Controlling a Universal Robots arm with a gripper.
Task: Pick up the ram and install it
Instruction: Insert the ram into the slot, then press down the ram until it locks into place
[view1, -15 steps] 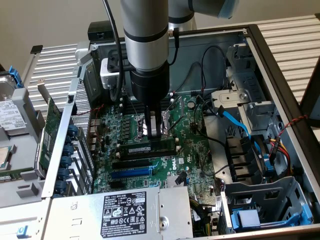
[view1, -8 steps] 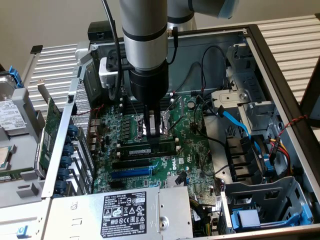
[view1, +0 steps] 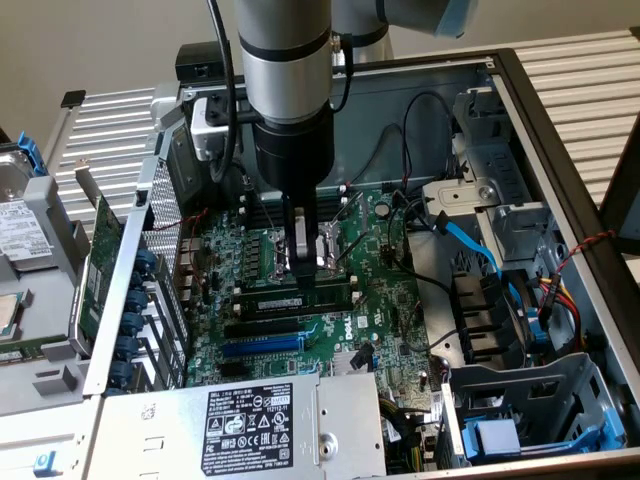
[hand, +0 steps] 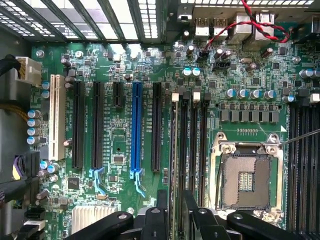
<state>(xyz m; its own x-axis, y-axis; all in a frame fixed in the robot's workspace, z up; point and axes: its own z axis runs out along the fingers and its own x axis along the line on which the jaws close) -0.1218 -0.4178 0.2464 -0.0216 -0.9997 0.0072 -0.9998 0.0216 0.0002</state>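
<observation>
- The arm (view1: 285, 70) reaches down into an open computer case (view1: 560, 130), and its gripper (view1: 303, 262) hangs low over the green motherboard (view1: 400, 300), just beside the silver processor socket (view1: 320, 250).
- The ram (view1: 300, 300) appears in the exterior view as a long narrow stick lying along the memory slots, directly under the gripper's tips and between the socket and the long black and blue card slots (view1: 262, 342).
- In the wrist view the gripper (hand: 172, 207) straddles one of the black memory slots (hand: 192, 145), and a thin edge (hand: 175, 150) runs up from between its fingers (hand: 161, 207) along the slot; I take that to be the stick seen edge-on.
- The fingers stand a narrow way apart, close on either side of that edge. Whether they actually press on it I cannot tell.
- My reading: the pick-up looks done and the work is at the seating step, with the stick lined up on its slot.
- Whether it is already pushed home, or whether the white end clips (hand: 175, 96) are latched, cannot be made out.
- Seating would call for a straight downward press, even along the stick, with the notch matched to the slot; a tilt could jam one end or strain the board.
</observation>
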